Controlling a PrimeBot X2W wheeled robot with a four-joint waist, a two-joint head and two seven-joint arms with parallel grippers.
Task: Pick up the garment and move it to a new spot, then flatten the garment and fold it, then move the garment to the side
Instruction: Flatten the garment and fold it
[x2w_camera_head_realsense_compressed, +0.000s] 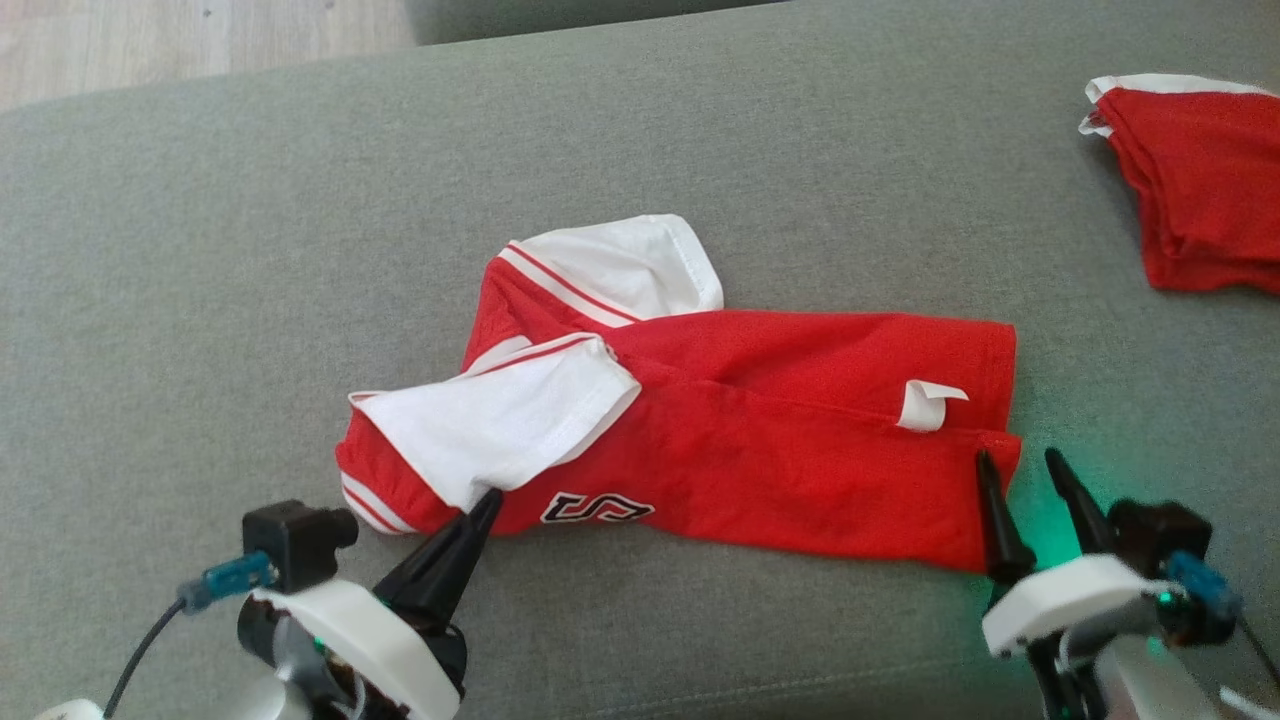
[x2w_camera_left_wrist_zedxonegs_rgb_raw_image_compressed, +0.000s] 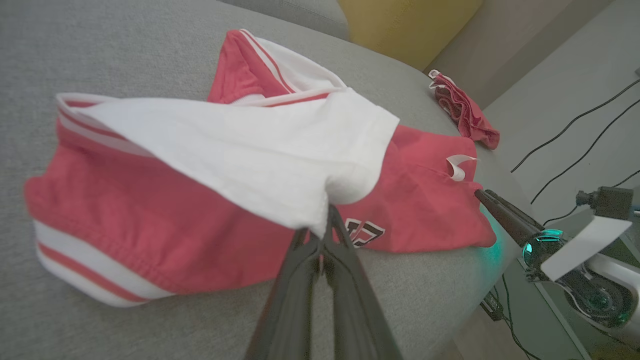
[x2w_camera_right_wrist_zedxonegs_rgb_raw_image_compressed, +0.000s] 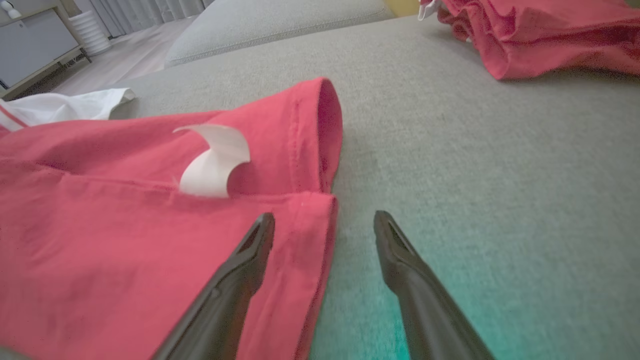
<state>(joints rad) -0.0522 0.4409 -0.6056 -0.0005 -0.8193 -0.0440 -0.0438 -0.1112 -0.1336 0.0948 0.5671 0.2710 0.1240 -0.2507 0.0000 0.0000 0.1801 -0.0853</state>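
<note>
Head view: the garment (x2w_camera_head_realsense_compressed: 780, 440) is a red shirt with white sleeves. It lies across the middle of the grey sofa (x2w_camera_head_realsense_compressed: 200, 250) seat, shoulders toward the robot's left, hem toward its right. It's not flat, and the fold isn't finished. The body looks doubled lengthwise: a long crease runs from chest to hem, and the near panel lies over the far one. The near sleeve (x2w_camera_head_realsense_compressed: 500, 420) is turned in over the chest, just above the logo (x2w_camera_head_realsense_compressed: 597, 508). The far sleeve (x2w_camera_head_realsense_compressed: 630, 265) sticks out past the shoulder. A white label (x2w_camera_head_realsense_compressed: 925, 403) curls up near the hem.

Left tool (x2w_camera_head_realsense_compressed: 488, 500): jaws closed, pinching the lower edge of the near sleeve. The left wrist view shows white cloth caught between the tips.

Right tool (x2w_camera_head_realsense_compressed: 1018, 455): jaws wide apart, holding nothing, still moving at the near hem corner. The right wrist view shows one finger over red cloth and the other over bare sofa, with the hem edge between them.

Progress, my read:
- **Pick-up and placing:** look done, though I can't verify the spot is a new one.
- **Flattening:** partial.
- **Fold:** under way, roughly at the sleeve-tuck / lengthwise stage.
- **Left to do:** lay the near sleeve down, tuck the far sleeve, fold across, then shift the bundle aside.

A second garment (x2w_camera_head_realsense_compressed: 1200, 180), also red, sits crumpled at the far right of the seat, well apart. That may be the set-aside side, but it's a guess. There's wood floor (x2w_camera_head_realsense_compressed: 150, 40) beyond the sofa's far edge.
</note>
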